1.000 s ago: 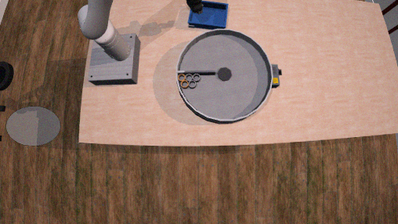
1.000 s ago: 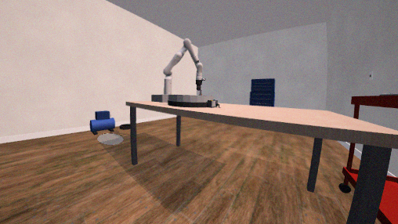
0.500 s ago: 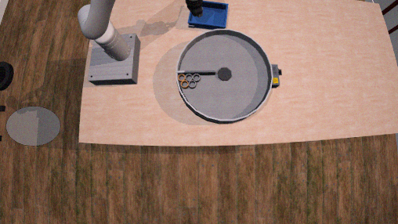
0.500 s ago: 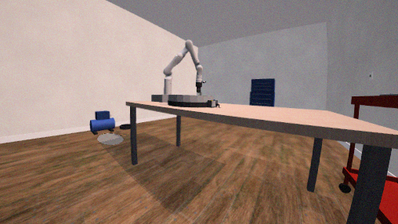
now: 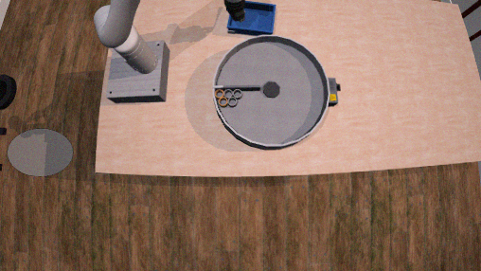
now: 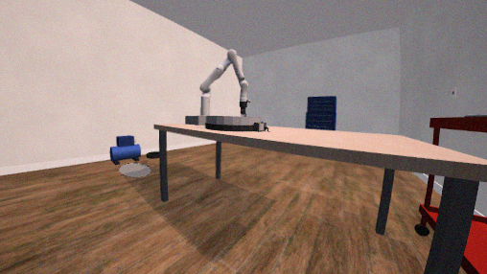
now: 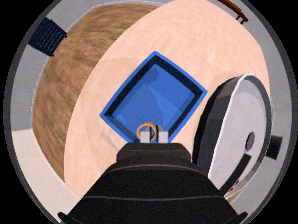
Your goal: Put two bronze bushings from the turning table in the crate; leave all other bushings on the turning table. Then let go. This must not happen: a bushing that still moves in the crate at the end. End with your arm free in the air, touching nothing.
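Note:
My gripper (image 5: 238,16) (image 6: 243,112) (image 7: 153,130) is shut on a bronze bushing (image 7: 148,132), a small orange ring that shows at the fingertips in the wrist view. It hangs above the near left part of the blue crate (image 5: 261,23) (image 7: 160,99), which looks empty inside. The round grey turning table (image 5: 284,121) (image 6: 230,125) (image 7: 233,129) lies in front of the crate. On its left side, below a radial bar, lie two bronze bushings (image 5: 219,93) (image 5: 222,101) and three grey bushings (image 5: 228,93) (image 5: 237,94) (image 5: 232,101) in a tight cluster.
The arm's grey base block (image 5: 137,83) stands left of the turning table. A small grey box with a yellow mark (image 5: 332,92) is fixed to the turning table's right rim. A red cart (image 6: 455,171) stands beyond the table's right end.

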Tool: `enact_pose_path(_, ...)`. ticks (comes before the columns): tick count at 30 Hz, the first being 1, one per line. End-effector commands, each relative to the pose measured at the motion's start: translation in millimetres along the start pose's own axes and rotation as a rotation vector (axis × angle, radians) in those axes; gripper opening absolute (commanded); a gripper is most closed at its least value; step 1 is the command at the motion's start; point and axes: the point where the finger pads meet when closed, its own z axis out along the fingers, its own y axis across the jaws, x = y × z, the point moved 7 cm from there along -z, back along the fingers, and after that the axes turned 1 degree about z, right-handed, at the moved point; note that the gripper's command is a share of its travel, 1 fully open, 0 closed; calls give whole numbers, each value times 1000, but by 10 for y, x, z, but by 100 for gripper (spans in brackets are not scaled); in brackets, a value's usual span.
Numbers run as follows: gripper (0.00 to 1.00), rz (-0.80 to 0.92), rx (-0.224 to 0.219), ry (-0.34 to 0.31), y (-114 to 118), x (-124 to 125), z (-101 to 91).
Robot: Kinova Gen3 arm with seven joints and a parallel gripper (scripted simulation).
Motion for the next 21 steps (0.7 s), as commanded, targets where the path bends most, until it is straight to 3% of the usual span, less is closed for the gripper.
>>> enact_pose_path(1, 0, 0, 0, 1, -1, 3, -3)
enact_pose_path(21, 0, 0, 0, 1, -1, 3, 83)
